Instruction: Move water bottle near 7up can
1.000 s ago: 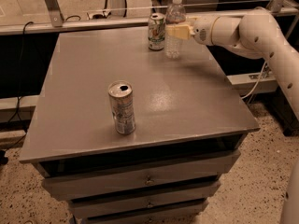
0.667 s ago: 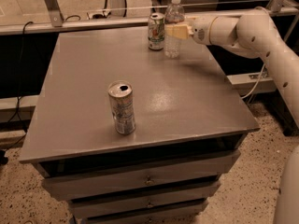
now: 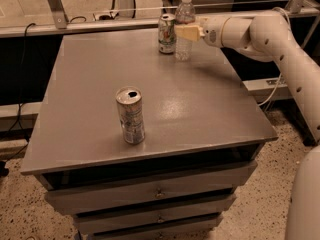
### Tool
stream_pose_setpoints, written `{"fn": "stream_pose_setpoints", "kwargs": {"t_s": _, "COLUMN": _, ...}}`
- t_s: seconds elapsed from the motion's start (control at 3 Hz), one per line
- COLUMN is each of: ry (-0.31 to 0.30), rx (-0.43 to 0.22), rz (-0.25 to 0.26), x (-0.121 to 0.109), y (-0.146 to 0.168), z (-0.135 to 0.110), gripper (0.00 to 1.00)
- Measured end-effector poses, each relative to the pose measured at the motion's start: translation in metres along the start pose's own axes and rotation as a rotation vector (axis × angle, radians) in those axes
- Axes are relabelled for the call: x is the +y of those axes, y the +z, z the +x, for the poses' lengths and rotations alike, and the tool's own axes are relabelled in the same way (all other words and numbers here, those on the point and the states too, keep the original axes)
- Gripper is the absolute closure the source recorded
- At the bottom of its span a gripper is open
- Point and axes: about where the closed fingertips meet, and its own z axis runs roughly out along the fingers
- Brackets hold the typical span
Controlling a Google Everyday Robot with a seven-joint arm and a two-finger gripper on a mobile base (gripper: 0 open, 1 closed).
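The water bottle [image 3: 184, 28], clear with a white cap, stands upright at the far edge of the grey table [image 3: 90, 69]. The 7up can [image 3: 166, 33], short and white-green with a silver top, stands just to the bottle's left, almost touching it. My gripper [image 3: 184, 32] reaches in from the right on a white arm, and its tan fingers [image 3: 188, 33] sit around the middle of the bottle.
A taller slim silver-grey can [image 3: 130, 115] with an open top stands near the table's front left. Drawers sit under the tabletop [image 3: 160, 191]. A rail and a cable run behind the table. The arm's white body fills the right side.
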Motion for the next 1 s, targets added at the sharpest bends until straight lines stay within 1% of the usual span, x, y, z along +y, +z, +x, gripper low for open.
{"fn": "stream_pose_setpoints", "kwargs": {"t_s": 0.33, "ry": 0.003, "rx": -0.001, "rz": -0.007, "x": 0.002, "y": 0.003, "z": 0.003, "gripper": 0.21}}
{"fn": "stream_pose_setpoints", "kwargs": {"t_s": 0.67, "ry": -0.001, "rx": -0.005, "rz": -0.020, "x": 0.003, "y": 0.002, "z": 0.004, "gripper": 0.01}}
{"fn": "stream_pose_setpoints", "kwargs": {"t_s": 1.0, "ry": -0.032, "rx": -0.012, "rz": -0.043, "x": 0.006, "y": -0.008, "z": -0.001, "gripper": 0.00}}
